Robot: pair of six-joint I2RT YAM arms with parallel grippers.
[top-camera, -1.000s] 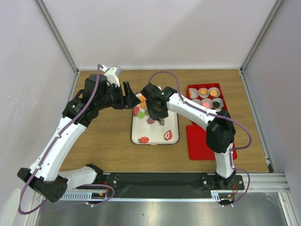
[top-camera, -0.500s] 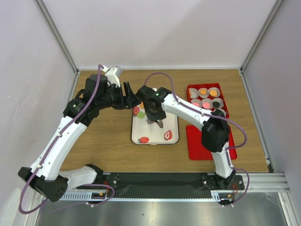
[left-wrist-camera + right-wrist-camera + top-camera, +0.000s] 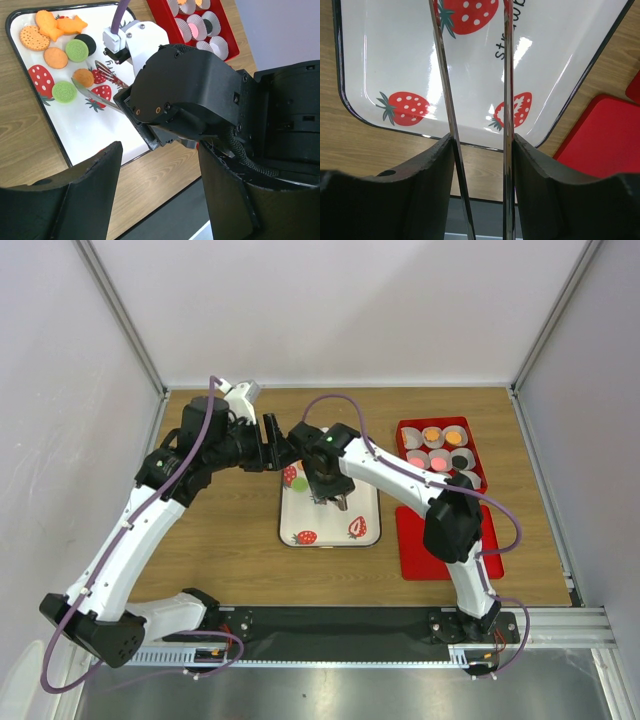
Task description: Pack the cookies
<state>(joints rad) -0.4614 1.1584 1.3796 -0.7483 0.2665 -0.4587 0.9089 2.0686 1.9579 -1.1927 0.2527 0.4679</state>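
Our right pincer [image 3: 481, 150] grips metal tongs [image 3: 507, 75], both blades pinched between its fingers, above the tray [image 3: 385, 60]. The cookies [image 3: 55, 57] lie on that tray just past the tong tips, ahead of this pincer. Our left pincer [image 3: 159, 155] hangs spread wide and empty, close beside the right

robot lab cell: white panels [image 3: 340, 310], aluminium frame [image 3: 118, 315]
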